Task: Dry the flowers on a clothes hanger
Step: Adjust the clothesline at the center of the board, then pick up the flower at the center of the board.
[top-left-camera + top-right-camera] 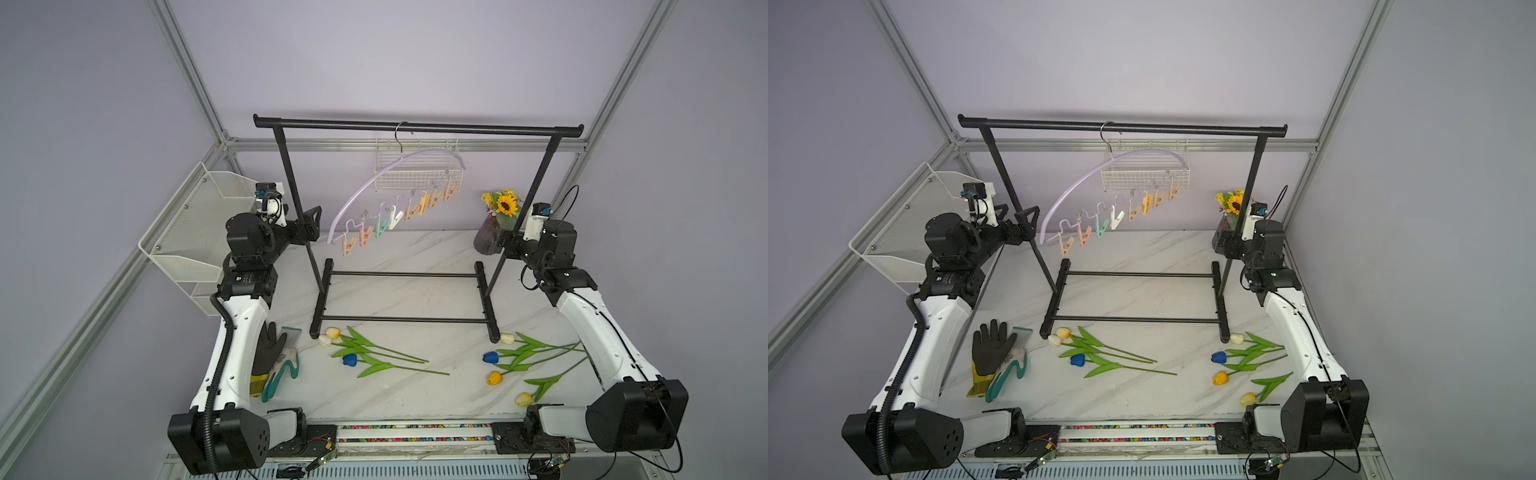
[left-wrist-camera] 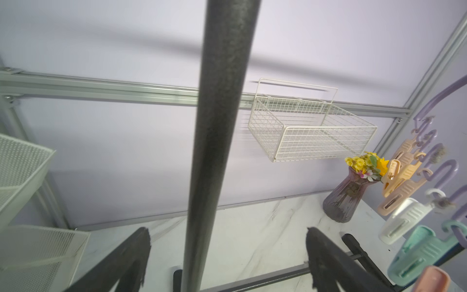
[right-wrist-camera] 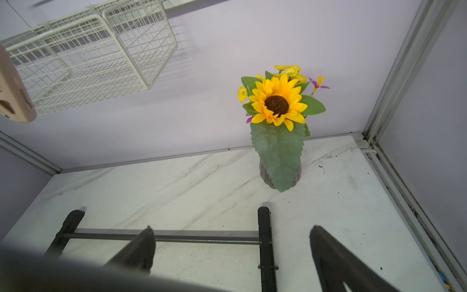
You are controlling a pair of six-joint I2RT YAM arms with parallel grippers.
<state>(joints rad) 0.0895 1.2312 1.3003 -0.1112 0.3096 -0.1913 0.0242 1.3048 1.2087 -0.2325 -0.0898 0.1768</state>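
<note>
Arms (image 1: 239, 345) bent upward, left tool (image 2: 227, 240) spread around rack pole (image 2: 217, 126), right tool (image 3: 232, 227) spread, empty.

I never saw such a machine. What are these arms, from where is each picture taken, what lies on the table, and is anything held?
These are two robot arms; the left arm's fingers and the right arm's fingers do the grasping. Two pictures come from one camera head above and show nearly the same scene; the other two come from cameras on the wrists. On the table stand a garment rack, carrying the lilac clothes hanger, and a vase of sunflowers. The flowers, seven tulips, lie in two groups; a pair of gloves lies to their left. Nothing is held: both pairs of fingers are open, the left around the rack's pole, not touching it.
</note>
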